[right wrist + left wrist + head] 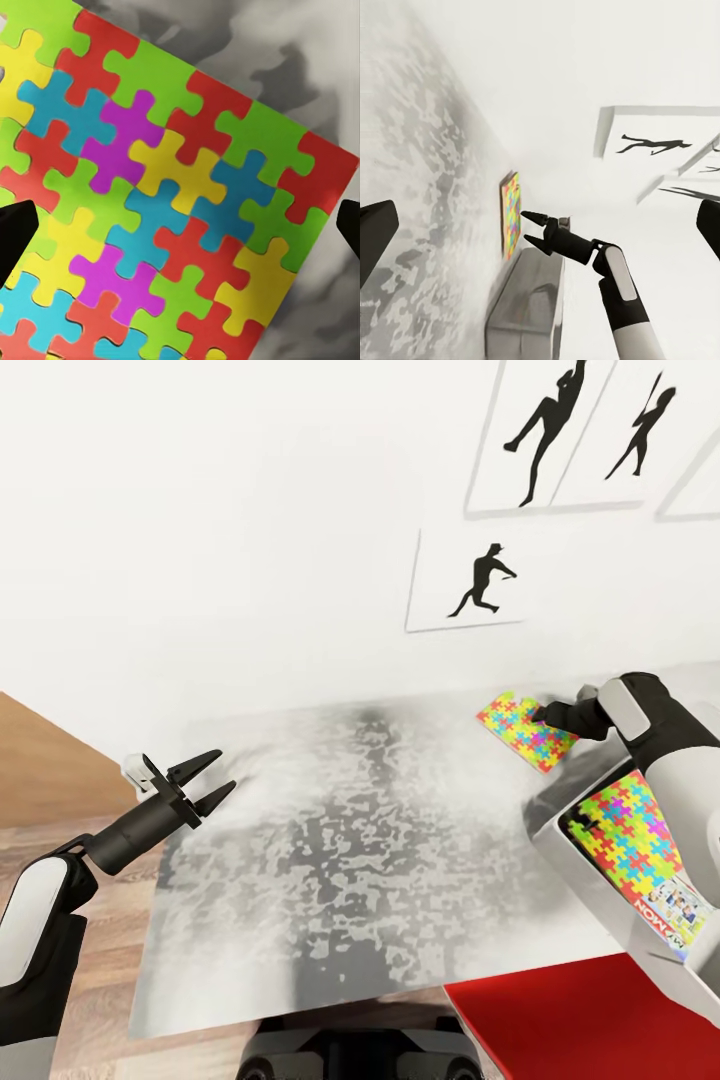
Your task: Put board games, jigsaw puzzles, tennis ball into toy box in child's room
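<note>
One jigsaw puzzle point(524, 731) lies flat on the table point(350, 860), just beyond the toy box point(590, 880); right gripper point(543, 712) above it, jaws spread. Left gripper point(215, 775) likewise spread.

Glossy mottled grey table point(330, 840), smooth flat-coloured jigsaw puzzle point(172, 195), wood-plank floor point(60, 760).

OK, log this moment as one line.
right end effector: open over jigsaw puzzle on table | left end effector: open, idle | toy box: second puzzle inside
</note>
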